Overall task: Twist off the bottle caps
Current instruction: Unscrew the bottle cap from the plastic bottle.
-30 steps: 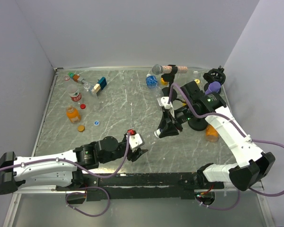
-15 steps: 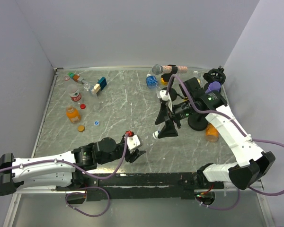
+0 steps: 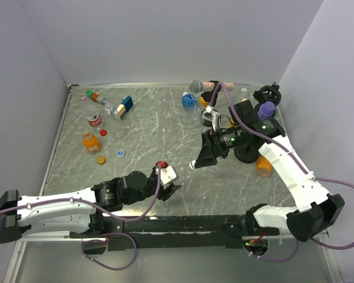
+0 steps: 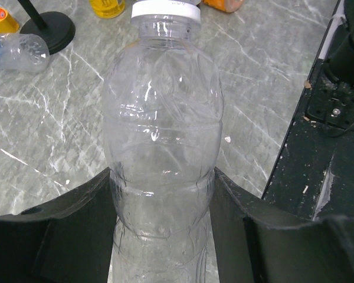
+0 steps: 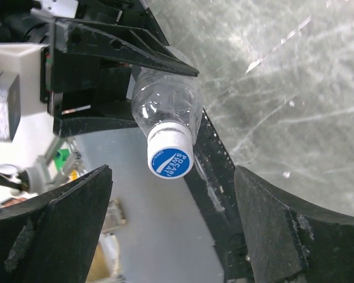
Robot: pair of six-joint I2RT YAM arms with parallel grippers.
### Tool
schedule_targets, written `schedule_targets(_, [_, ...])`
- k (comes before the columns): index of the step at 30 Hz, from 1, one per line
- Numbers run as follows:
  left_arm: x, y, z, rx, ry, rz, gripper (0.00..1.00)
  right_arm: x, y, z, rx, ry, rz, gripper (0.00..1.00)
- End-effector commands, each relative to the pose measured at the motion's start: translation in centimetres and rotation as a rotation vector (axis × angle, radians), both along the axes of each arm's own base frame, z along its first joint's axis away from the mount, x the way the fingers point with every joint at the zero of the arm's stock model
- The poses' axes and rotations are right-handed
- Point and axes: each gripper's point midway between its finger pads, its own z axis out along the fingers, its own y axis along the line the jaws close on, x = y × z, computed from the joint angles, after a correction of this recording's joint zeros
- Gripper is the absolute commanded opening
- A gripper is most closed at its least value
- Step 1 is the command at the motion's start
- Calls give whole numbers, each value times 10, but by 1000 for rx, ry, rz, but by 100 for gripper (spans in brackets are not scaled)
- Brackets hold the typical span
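Note:
A clear plastic bottle (image 4: 162, 135) fills the left wrist view, and my left gripper (image 4: 162, 203) is shut on its lower body, one finger on each side. Its cap (image 4: 165, 10) is white with a blue top (image 5: 170, 156) and sits on the neck. Seen from above, the left gripper (image 3: 172, 190) holds the bottle tilted up to the right, with the cap (image 3: 192, 165) at the far end. My right gripper (image 3: 200, 157) faces the cap end-on. The right gripper (image 5: 172, 177) is open, and its fingers (image 5: 65, 224) stand wide of the cap on both sides without touching it.
At the back left lie a red-labelled bottle (image 3: 94, 119), an orange bottle (image 3: 90, 141), loose red (image 3: 103, 132), orange (image 3: 101, 159) and blue (image 3: 119, 154) caps, and a blue-and-tan block (image 3: 124, 107). A grey microphone (image 3: 196, 86), a purple microphone (image 3: 266, 108), a black stand base (image 3: 246, 154) and an orange bottle (image 3: 264, 166) crowd the right. The black rail (image 4: 324, 118) runs along the near edge.
My right gripper was shut on the cap; it has opened, let go and turned around the cap, staying in about the same place. The left gripper still holds the bottle in about the same place.

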Motion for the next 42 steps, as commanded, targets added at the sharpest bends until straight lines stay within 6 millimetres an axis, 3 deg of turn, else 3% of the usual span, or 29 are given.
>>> schedule_targets(1, [10,-10,27,-56,-16,36,1,3,1,-1,-10,72,-78,86])
schedule_targets(10, [11,-13,26,-50,-15,39,1,2,8,-3,7,124,-34,61])
schedule_targets(17, [11,-15,24,-46,-13,35,1,-3,11,6,47,109,10,33])
schedule_targets(23, [7,-11,26,-69,-17,21,1,-3,12,17,73,29,71,26])
schedule_targets(31, [-7,-6,27,-99,1,-50,1,-1,9,18,73,-389,398,16])
schedule_targets(38, [-15,-6,20,-96,30,-95,1,-6,10,23,141,-891,715,20])
schedule_targets(42, [-13,-5,20,-99,33,-91,1,-7,18,30,132,-1031,760,22])
